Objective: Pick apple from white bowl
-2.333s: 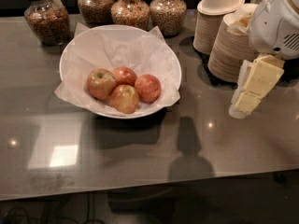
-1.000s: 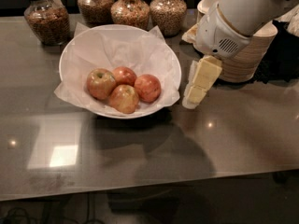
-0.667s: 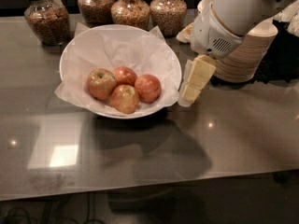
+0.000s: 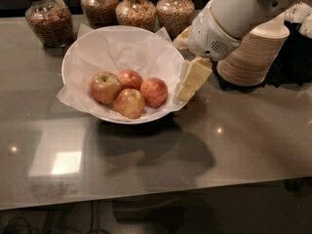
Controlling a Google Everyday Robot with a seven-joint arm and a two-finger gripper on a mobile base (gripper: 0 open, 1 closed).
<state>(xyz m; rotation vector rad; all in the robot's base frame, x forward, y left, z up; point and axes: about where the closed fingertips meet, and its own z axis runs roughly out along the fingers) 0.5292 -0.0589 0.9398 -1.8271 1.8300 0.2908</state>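
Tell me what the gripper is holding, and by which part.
Nothing: the gripper hangs beside the white bowl's right rim; the apple lies inside.

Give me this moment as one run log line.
stage: pre-grasp | gripper: at right rim of white bowl | apple: rightmost in bowl, not yet grasped

The gripper (image 4: 187, 92), just beside the right rim of the white bowl (image 4: 151, 116), is a pale cream-yellow piece, blocky and flat-faced, stepped into a wider upper slab and a smaller lower block. Directly above it sits a bulky wrist housing (image 4: 214, 35) of smooth glossy white, rounded like a drum. A small grille of dark slots (image 4: 222, 47) marks the housing's face just above the pincer. A thin tan seam rings the housing, and beyond it a thick white cylindrical arm segment (image 4: 248, 1) continues up and away.
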